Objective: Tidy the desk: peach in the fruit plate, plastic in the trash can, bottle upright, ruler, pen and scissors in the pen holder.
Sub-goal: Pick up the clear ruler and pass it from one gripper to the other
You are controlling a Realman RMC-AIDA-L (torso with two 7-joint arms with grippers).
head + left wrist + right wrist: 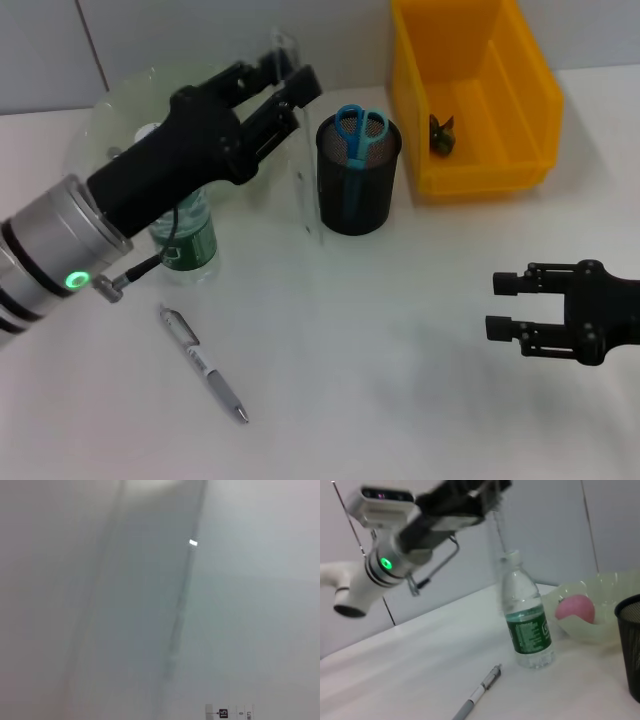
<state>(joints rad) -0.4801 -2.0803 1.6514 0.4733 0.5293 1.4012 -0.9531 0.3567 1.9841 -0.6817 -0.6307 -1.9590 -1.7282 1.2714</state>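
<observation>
Ruler (300, 180) in left gripper (285, 75)

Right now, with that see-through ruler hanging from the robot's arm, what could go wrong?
The left gripper holds the clear plastic ruler by its top end only, so it may swing or slip. Its lower end hangs beside the black mesh pen holder, not over it, and could catch the rim and tip the holder. The upright water bottle stands under the arm and might get knocked over.

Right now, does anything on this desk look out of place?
Yes: the pen lies loose on the table, not in the pen holder with the scissors. The left gripper holds a clear ruler in midair.
</observation>
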